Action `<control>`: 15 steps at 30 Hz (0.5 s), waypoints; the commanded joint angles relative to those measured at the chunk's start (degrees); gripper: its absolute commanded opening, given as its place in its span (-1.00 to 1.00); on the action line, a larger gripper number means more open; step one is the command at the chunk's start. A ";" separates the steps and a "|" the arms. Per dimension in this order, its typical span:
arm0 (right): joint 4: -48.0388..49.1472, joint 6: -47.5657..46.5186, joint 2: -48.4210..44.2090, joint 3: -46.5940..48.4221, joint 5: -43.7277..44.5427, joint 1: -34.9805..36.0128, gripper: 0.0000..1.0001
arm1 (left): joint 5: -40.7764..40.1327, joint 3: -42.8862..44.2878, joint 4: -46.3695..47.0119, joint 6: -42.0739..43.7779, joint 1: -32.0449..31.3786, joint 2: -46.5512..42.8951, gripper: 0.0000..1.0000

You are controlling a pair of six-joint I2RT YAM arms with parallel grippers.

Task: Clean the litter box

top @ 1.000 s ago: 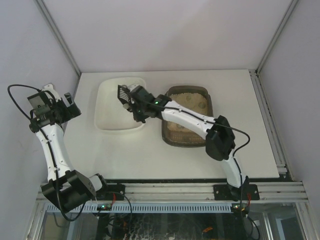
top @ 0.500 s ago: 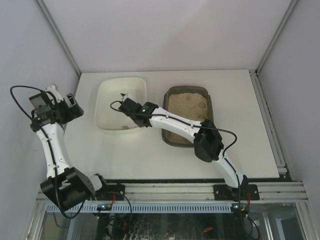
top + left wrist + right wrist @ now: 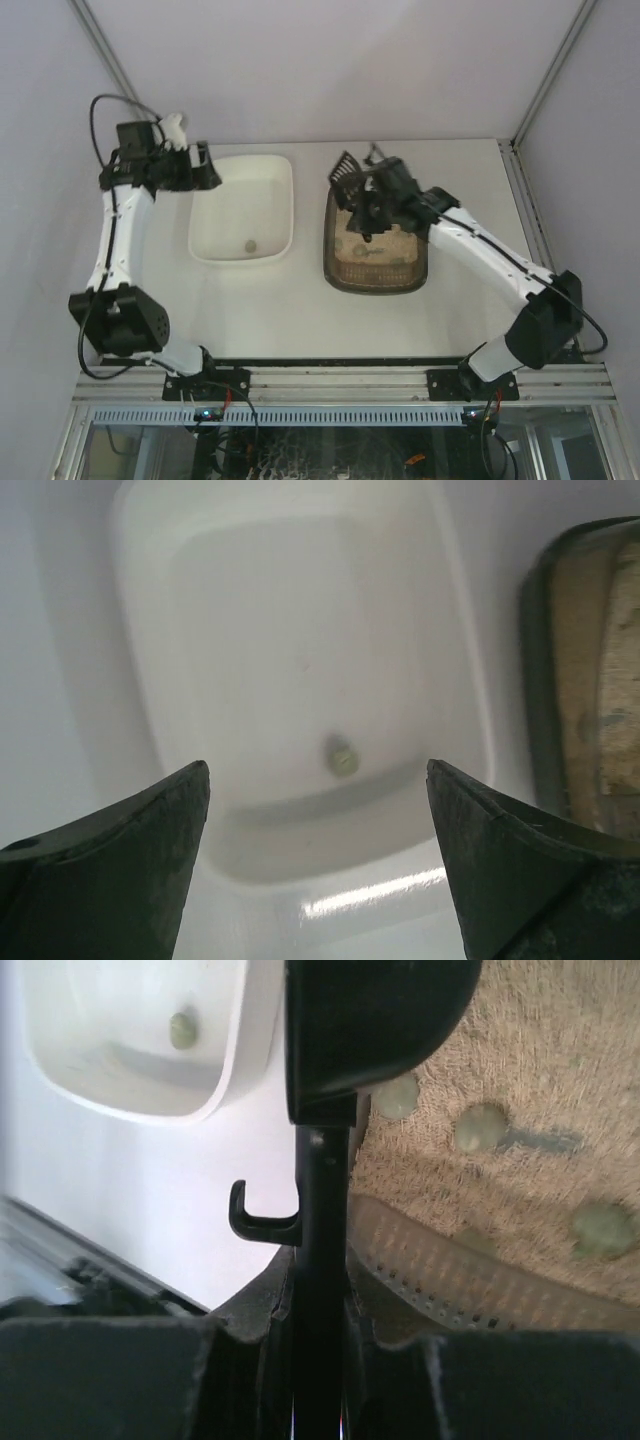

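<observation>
litter box (image 3: 374, 286): dark brown, translucent. litter (image 3: 530, 1065): beige, sandy. clumps (image 3: 483, 1126): pale grey-green. scoop (image 3: 347, 171): black, slotted. tub (image 3: 212, 251): white. table (image 3: 290, 312): white.

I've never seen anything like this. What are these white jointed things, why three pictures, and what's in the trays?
They are two robot arms bolted at the near edge of a table. The wide picture comes from a fixed camera overhead. The other two come from a small camera on each wrist. On the table sit a white tub holding one small clump, and a brown litter box of sandy litter with several clumps. The right fingers are shut on a black scoop, held over the litter box. The left fingers are open and empty, near the tub's far left corner.
</observation>
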 commanded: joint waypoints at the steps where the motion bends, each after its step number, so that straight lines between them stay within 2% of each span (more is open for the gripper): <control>1: 11.57 20.00 -6.02 -17.04 -32.67 -10.41 -1.00 | 10.75 19.45 -3.45 6.45 -10.24 11.25 0.84; 5: 12.60 26.07 -8.85 -20.97 -36.18 -14.54 -1.00 | 12.61 47.01 -14.10 11.75 -19.18 29.43 0.81; 7: 12.39 27.38 -9.21 -21.19 -37.07 -16.11 -1.00 | 12.09 55.09 -14.14 11.49 -22.38 36.33 0.81; 9: 12.67 29.00 -9.13 -21.20 -38.32 -17.46 -1.00 | 11.87 54.41 -5.97 8.37 -24.31 39.85 0.83; 12: 10.41 30.72 -8.68 -21.20 -36.49 -19.95 -1.00 | 14.56 47.40 8.67 1.24 -25.85 41.18 0.87; 15: 8.74 32.13 -7.48 -21.16 -34.84 -22.45 -1.00 | 16.80 41.43 23.90 -9.83 -26.65 43.00 0.90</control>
